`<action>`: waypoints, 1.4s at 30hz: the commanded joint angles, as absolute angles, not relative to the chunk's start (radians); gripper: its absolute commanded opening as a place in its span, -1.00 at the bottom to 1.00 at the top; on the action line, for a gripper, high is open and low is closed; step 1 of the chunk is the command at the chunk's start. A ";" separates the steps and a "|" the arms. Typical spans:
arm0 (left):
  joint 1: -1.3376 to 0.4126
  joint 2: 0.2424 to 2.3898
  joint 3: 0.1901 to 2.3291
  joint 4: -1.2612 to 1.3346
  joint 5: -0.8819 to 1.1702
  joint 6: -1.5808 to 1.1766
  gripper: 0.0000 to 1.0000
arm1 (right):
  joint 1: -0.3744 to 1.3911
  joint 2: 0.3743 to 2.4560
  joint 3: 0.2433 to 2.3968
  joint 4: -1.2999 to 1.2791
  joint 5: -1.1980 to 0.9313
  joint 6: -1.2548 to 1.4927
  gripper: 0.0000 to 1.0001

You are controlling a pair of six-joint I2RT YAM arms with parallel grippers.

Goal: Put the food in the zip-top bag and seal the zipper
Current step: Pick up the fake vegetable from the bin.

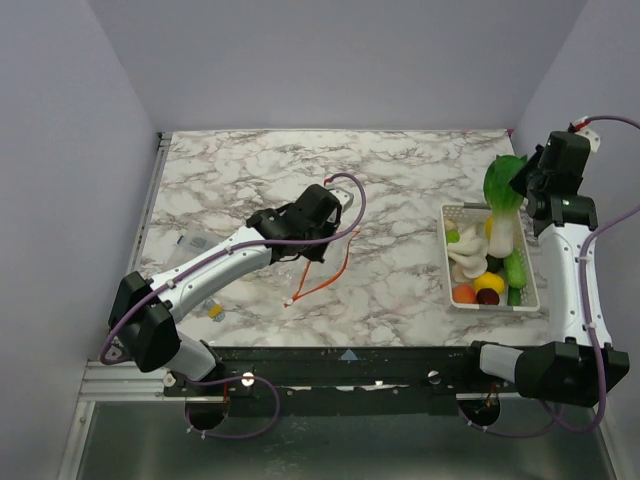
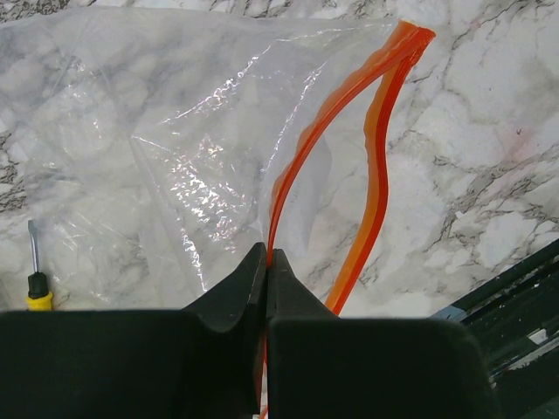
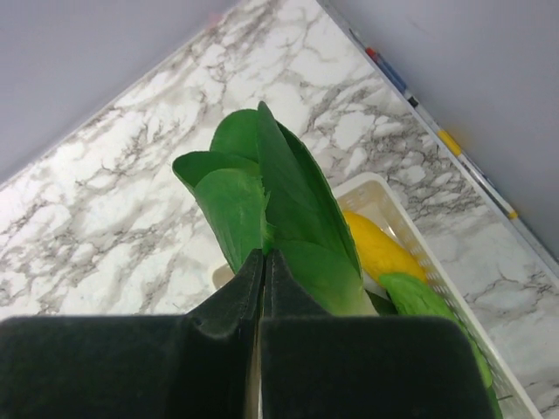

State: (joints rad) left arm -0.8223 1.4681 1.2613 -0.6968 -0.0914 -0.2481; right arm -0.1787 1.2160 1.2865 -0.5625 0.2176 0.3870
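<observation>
top external shows the left claw held above the bench left of centre, pinching the zipper of the zip-top bag, which hangs from it, almost invisible against the marble; the right claw is at the far right, holding the leafy green vegetable over the far end of the white tray, where the peach and the yellow, green and white pieces lie. left wrist shows that claw pressed together on one lip of the red-orange strip, the other lip bowing away so the mouth gapes narrowly; a yellow-handled tool lies off to the side. right wrist shows that claw clamped on the green leaves rather than the white stem, the tray below. likely trouble: the vegetable is well apart from the bag and the mouth is barely open, so the leaves could snag a lip or shove the floppy film away; the leaf grip may let the toy swing or slip on the way across, and the one-lip pinch could slide off if tugged.
</observation>
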 commanded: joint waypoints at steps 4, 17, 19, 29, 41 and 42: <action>-0.822 1.474 1.291 -0.695 -0.032 -0.299 -1.00 | -0.185 1.202 1.426 -0.632 0.132 0.387 -0.99; -0.791 1.373 1.302 -0.727 -0.185 -0.603 -1.00 | -0.164 1.159 1.182 -0.454 -0.290 0.982 -0.99; -0.790 1.360 1.304 -0.726 -0.211 -0.635 -1.00 | -0.096 1.128 1.087 -0.362 -0.245 1.099 -0.99; -0.790 1.375 1.347 -0.732 -0.185 -0.693 -1.00 | 0.041 1.014 1.100 -0.500 0.211 1.244 -0.99; -0.789 1.357 1.386 -0.733 -0.138 -0.617 -1.00 | 0.041 0.967 0.986 -0.714 0.695 1.138 -0.99; -0.790 1.357 1.393 -0.737 -0.139 -0.610 -1.00 | 0.040 0.963 0.957 -0.721 0.732 1.138 -0.99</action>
State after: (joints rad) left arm -0.7921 1.3781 1.3380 -0.7361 -0.1619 -0.6510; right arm 0.0441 0.9840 1.0565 -0.6159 0.4999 1.1511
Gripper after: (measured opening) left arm 0.012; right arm 0.008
